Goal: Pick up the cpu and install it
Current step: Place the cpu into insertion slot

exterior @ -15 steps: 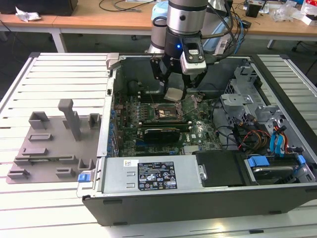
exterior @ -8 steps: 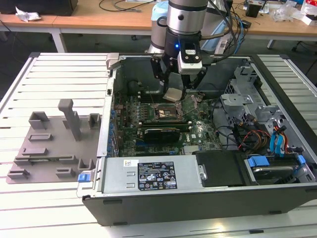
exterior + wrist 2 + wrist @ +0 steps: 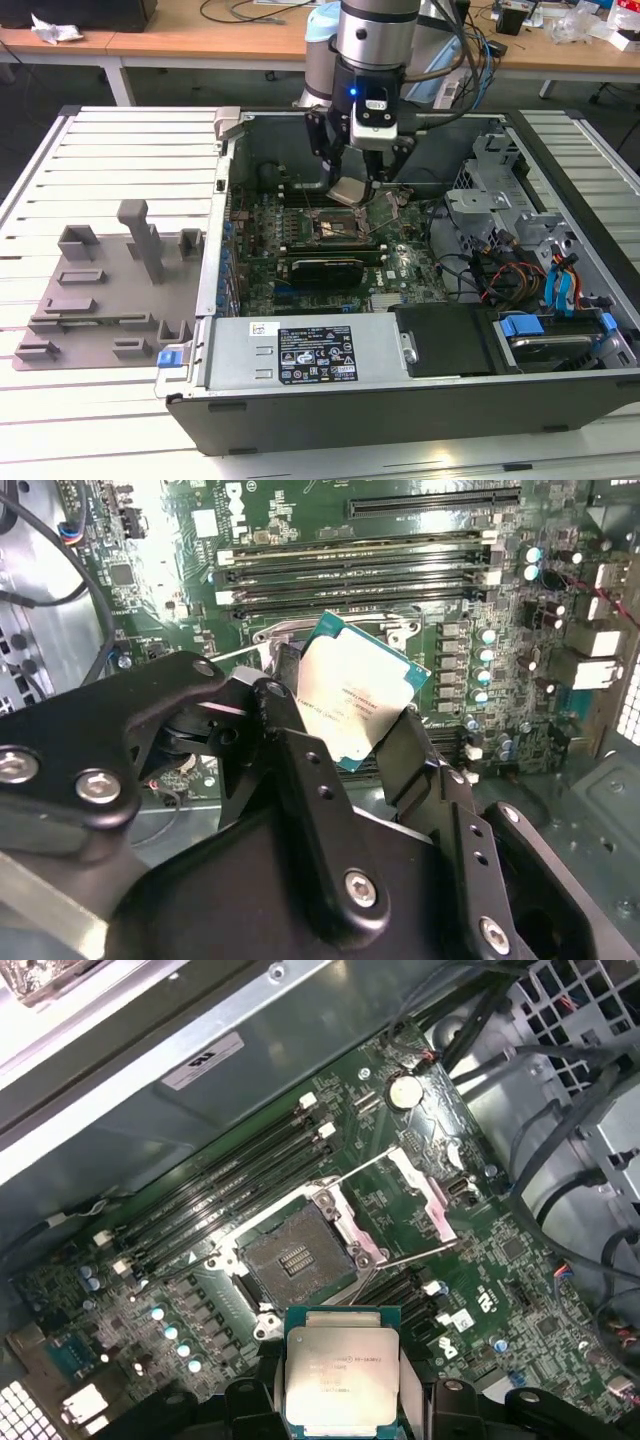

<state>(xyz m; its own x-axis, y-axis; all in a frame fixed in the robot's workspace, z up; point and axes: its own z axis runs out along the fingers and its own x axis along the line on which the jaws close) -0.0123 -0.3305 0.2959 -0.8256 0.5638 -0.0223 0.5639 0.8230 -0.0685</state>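
The cpu (image 3: pixel 347 190) is a small square chip with a silvery top and a green rim. My gripper (image 3: pixel 350 184) is shut on it by two opposite edges and holds it tilted inside the open computer case. In the second wrist view the cpu (image 3: pixel 352 695) sits between the black fingers (image 3: pixel 287 730). In the first wrist view the cpu (image 3: pixel 340 1370) hangs a little short of the open motherboard socket (image 3: pixel 295 1260), apart from it. The socket's metal load plate (image 3: pixel 425 1195) is swung open to one side. In the exterior view the socket (image 3: pixel 333 228) lies just below the gripper.
A grey tray (image 3: pixel 100 300) with upright blocks lies at the exterior view's left, outside the case. Memory slots (image 3: pixel 230 1185) run beside the socket. A power supply (image 3: pixel 310 350) fills the case's near side. A drive cage and cables (image 3: pixel 520 260) crowd the right.
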